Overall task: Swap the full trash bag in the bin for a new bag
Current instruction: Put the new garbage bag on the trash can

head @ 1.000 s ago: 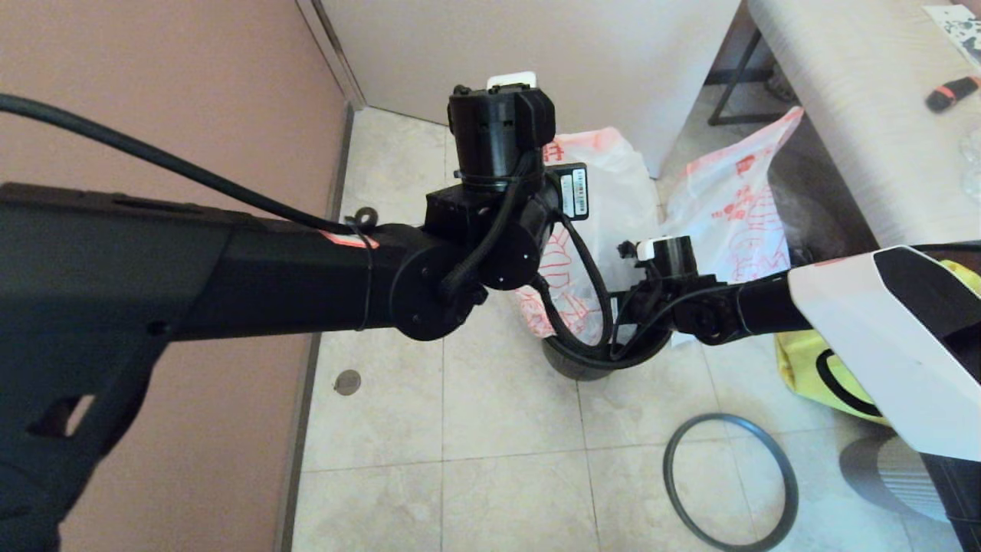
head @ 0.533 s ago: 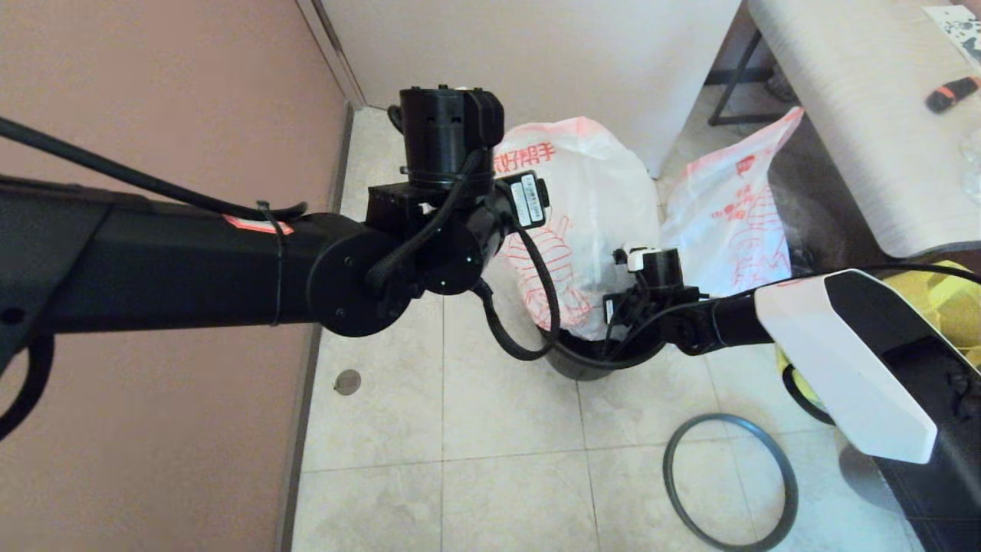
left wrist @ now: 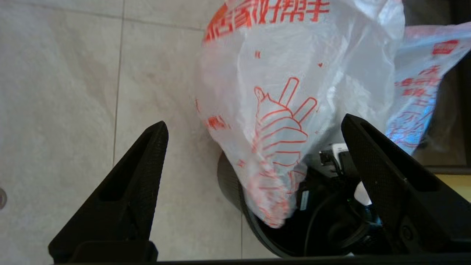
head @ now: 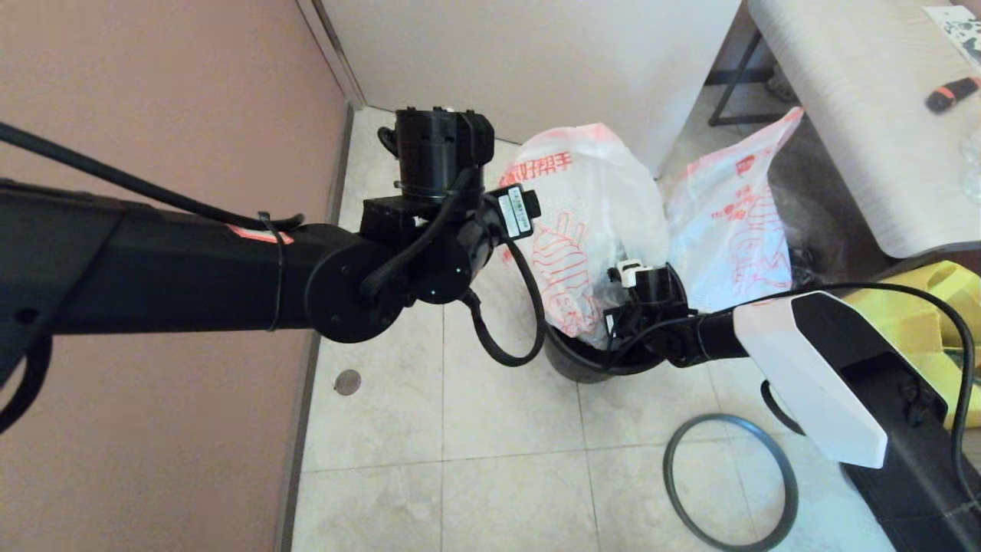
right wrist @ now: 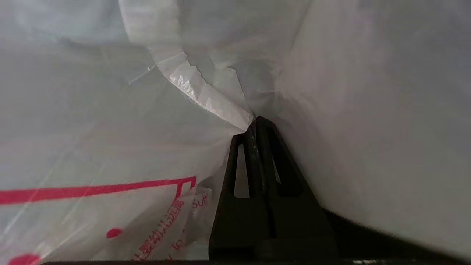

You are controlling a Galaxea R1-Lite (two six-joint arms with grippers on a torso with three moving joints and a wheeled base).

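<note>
the grey hoop [head: 730, 481] lies loose on the tiles, lower right of the head view. above it, at centre, the bin [head: 571, 366] holds the right gripper [right wrist: 254, 123], its fingers pressed together on a fold of the new bag [head: 586, 230], which billows up out of the bin. the left gripper [left wrist: 254, 129] hangs above with fingers wide apart, holding nothing. the full trash bag [head: 728, 218] leans further back, upper right. risk: one pinch may tear the thin film or let the bag collapse.
</note>
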